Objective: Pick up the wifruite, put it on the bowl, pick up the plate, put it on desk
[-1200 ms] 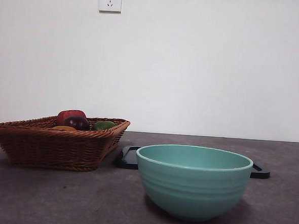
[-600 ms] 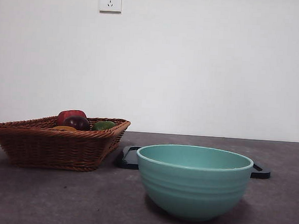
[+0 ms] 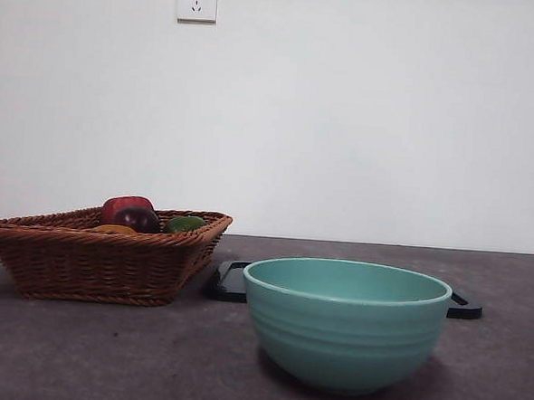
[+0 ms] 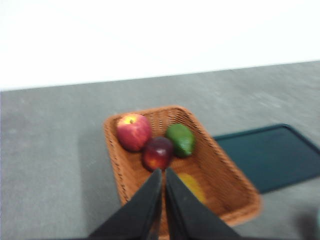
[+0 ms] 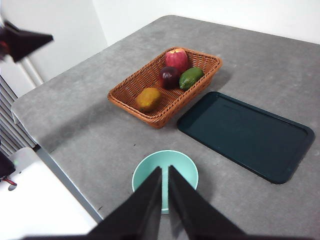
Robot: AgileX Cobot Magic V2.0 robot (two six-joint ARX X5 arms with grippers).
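The wifruite (image 5: 148, 99), small and orange-brown, lies in a wicker basket (image 3: 91, 262) at the desk's left; my left wrist view shows the wifruite (image 4: 194, 186) partly behind a jaw. High up, well short of the basket, hangs my left gripper (image 4: 163, 171), shut and holding nothing. The mint-teal bowl (image 3: 345, 327) stands on the desk (image 3: 103, 353) near the front. Far above the bowl (image 5: 141, 172) my right gripper (image 5: 165, 168) is shut and empty. The plate (image 5: 245, 132), a dark green rectangular tray, lies flat behind the bowl. Neither arm shows in the front view.
In the basket (image 4: 225, 185) with the wifruite are a red apple (image 4: 133, 131), a dark purple-red fruit (image 4: 158, 152) and a green fruit (image 4: 180, 139). The table edge runs near the bowl's side in the right wrist view.
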